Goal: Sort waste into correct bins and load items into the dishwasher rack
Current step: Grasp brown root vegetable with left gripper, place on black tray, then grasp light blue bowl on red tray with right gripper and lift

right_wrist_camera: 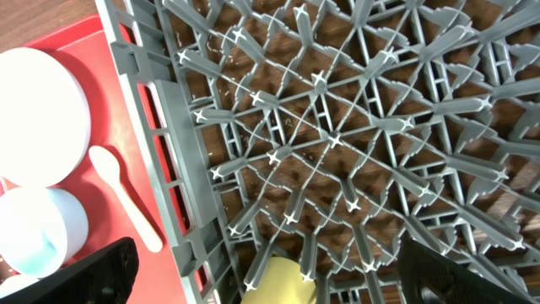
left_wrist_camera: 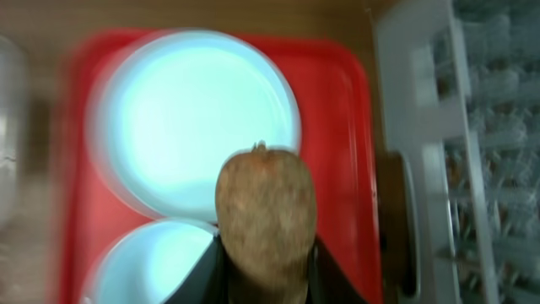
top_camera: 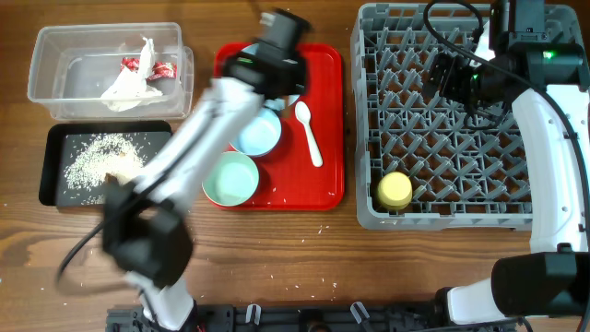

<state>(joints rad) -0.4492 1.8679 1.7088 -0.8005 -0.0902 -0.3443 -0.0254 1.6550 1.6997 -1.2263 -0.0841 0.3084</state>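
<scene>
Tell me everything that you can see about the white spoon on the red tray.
The white spoon is small, made in one piece, and looks like smooth plastic. It has an oval bowl and a straight, slim handle. It lies flat on the right part of the red tray, between the pale blue bowl and the grey rack. Its bowl end points away from the robot, and the handle slants toward the rack. Only the tray touches it.

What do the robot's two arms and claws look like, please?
Both arms are smooth white tubular links joined by black housings. The left arm is motion-blurred, with a black cable at its base; the left claw has dark fingers. The right arm carries a small green light and looping black cables; the right claw has black fingers.
</scene>
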